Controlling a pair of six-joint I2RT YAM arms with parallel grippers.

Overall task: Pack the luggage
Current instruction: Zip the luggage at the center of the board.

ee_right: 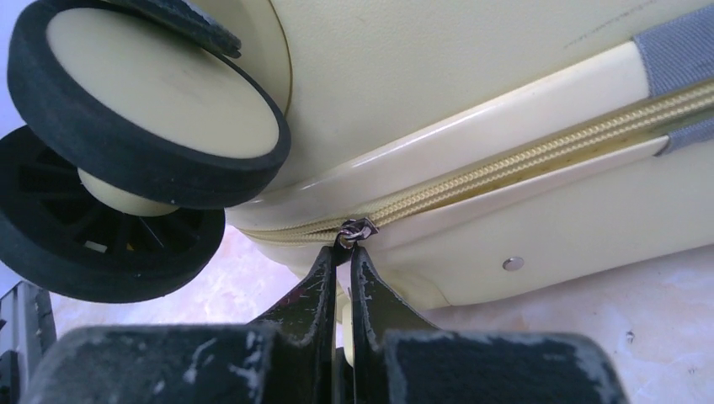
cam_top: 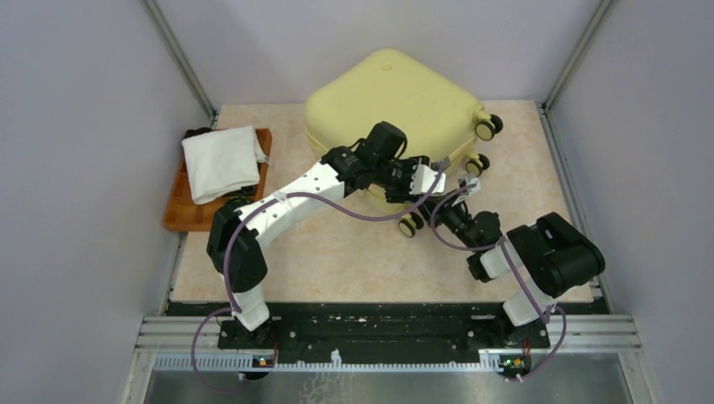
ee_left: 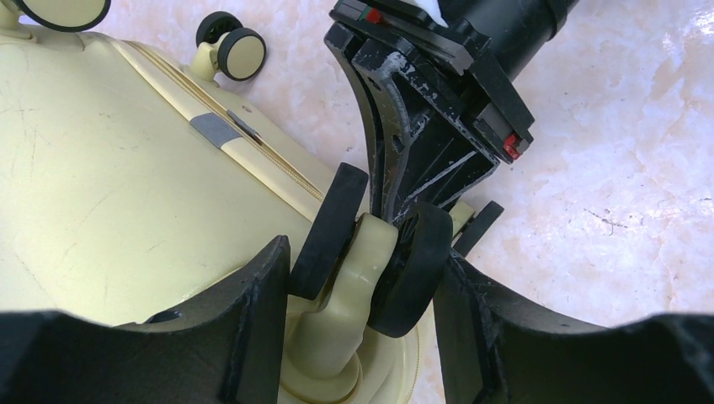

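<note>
The luggage lies closed on the tabletop toward 12 o'clock, a stiff, slick, probably heavy shell best handled by its fittings: left tool clamped around a caster wheel at its 5 o'clock corner, right tool pinched together on the zipper pull.

From above, the left gripper and its arm covered the near face of the luggage, and a white towel hid most of the wooden tray. At the left wrist, the fingers masked the lower part of the caster wheel clamped between them, and the picture's edge cropped a second wheel at the top left. At the right wrist, the zipper pull nipped in the right gripper was too small to show its tab, and the shell ran off the top and right edges.
</note>
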